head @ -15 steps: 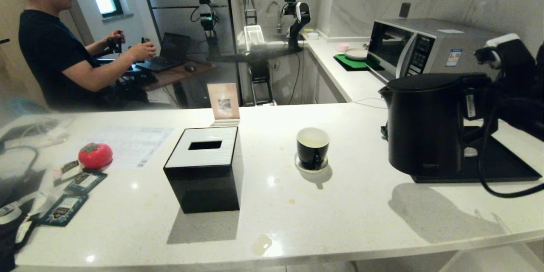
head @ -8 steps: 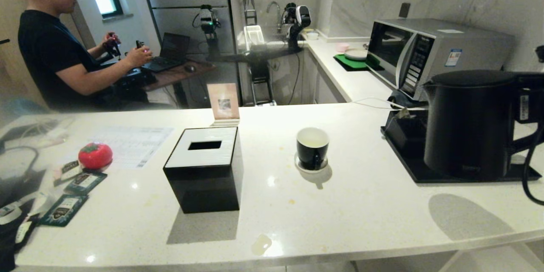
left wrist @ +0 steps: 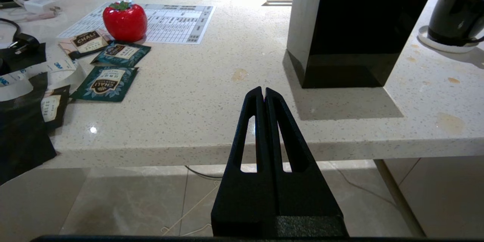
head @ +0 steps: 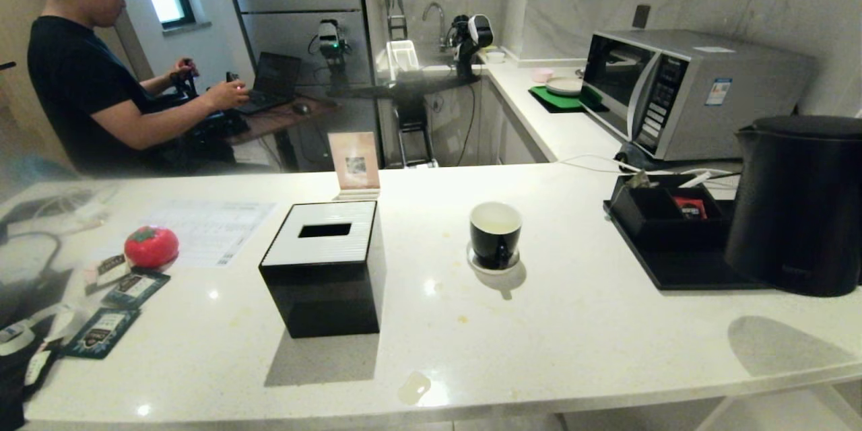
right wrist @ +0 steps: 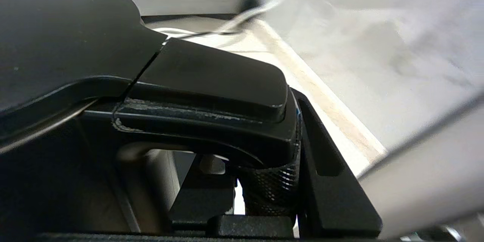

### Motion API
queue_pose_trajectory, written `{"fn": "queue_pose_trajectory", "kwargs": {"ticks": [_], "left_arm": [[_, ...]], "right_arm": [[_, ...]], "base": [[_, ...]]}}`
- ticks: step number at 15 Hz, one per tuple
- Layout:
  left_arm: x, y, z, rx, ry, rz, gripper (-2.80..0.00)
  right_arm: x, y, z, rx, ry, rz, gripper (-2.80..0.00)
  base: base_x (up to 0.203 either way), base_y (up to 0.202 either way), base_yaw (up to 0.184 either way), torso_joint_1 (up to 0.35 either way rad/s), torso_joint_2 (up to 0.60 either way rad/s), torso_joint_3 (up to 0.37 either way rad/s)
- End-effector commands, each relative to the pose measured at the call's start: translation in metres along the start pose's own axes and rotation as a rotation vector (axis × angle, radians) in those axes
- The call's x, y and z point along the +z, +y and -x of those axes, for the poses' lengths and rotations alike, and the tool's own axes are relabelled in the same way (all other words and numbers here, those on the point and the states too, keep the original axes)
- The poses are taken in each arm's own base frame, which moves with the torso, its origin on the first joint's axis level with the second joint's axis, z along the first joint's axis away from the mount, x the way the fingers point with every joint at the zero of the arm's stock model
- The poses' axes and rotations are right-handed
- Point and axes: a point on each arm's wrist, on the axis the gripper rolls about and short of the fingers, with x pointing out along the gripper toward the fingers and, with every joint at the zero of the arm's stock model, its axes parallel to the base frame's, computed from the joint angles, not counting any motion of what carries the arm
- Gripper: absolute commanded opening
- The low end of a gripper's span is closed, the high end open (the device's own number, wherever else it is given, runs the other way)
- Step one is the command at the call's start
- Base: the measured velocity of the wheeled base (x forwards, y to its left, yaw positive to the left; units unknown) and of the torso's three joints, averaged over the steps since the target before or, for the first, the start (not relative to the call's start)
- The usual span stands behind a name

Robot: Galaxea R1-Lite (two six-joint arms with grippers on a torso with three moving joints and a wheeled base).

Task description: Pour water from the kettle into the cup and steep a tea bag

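Now the right gripper jaws hold the kettle handle near the counter's right edge, well apart from the cup. A slip could spill water. Left gripper jaws are closed, empty.

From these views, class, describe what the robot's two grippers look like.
The left gripper has two matte black, tapering fingers, each with a long cut-out slot. The right gripper is also black, with a slotted finger and mesh-textured pad.

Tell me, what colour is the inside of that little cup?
White inside, glossy black outside: the cup shows it best in the head view.
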Motion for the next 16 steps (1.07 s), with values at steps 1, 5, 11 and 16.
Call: {"fn": "queue_pose_trajectory", "kwargs": {"ticks": [1, 5, 11, 16], "left_arm": [[0.000, 0.000, 0.000, 0.001, 0.001, 0.000, -2.80], [0.000, 0.000, 0.000, 0.001, 0.001, 0.000, -2.80], [0.000, 0.000, 0.000, 0.001, 0.001, 0.000, -2.80], [0.000, 0.000, 0.000, 0.001, 0.001, 0.000, -2.80]], "right_arm": [[-0.012, -0.010, -0.003, -0.058, 0.010, -0.006, -2.80], [-0.019, -0.019, -0.009, -0.113, 0.003, -0.051, -2.80], [-0.041, -0.029, -0.026, -0.185, 0.025, -0.070, -2.80], [-0.060, -0.038, -0.044, -0.238, 0.059, -0.068, -2.80]], "base": [[0.000, 0.000, 0.000, 0.000, 0.00, 0.000], [0.000, 0.000, 0.000, 0.000, 0.00, 0.000], [0.000, 0.000, 0.000, 0.000, 0.00, 0.000], [0.000, 0.000, 0.000, 0.000, 0.00, 0.000]]}}
